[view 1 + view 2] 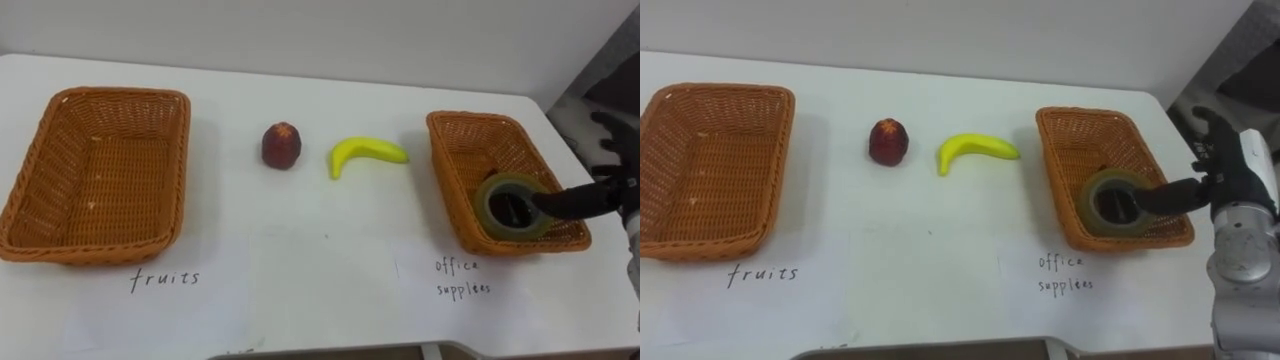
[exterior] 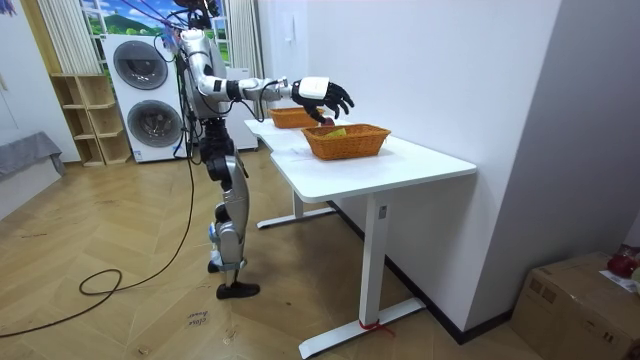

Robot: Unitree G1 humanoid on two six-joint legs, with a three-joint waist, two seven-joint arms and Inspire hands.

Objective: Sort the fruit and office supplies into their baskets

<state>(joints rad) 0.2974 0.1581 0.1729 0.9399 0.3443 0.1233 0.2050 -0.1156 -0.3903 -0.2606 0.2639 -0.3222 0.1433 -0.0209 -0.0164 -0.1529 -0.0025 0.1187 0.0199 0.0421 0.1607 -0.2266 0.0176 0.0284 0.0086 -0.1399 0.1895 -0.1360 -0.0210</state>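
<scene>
A dark red fruit (image 1: 282, 146) and a yellow banana (image 1: 367, 154) lie on the white table between two wicker baskets. The left basket (image 1: 40, 170), labelled "fruits", holds nothing. In the right basket (image 1: 452, 165), labelled "office supplies", a roll of tape (image 1: 488, 205) sits at the near end, overlapping the rim. My right hand (image 1: 612, 192) reaches in from the right with its fingers spread. One straight dark finger (image 1: 1165, 196) pokes into the roll's hole. I cannot tell if the roll rests on the basket or hangs on the finger.
The table's right edge (image 1: 560, 110) runs close behind the right basket. In the room view I stand at the table's long side with my right hand (image 2: 325, 92) above the nearer basket (image 2: 345, 140); washing machines (image 2: 145, 95) are behind me.
</scene>
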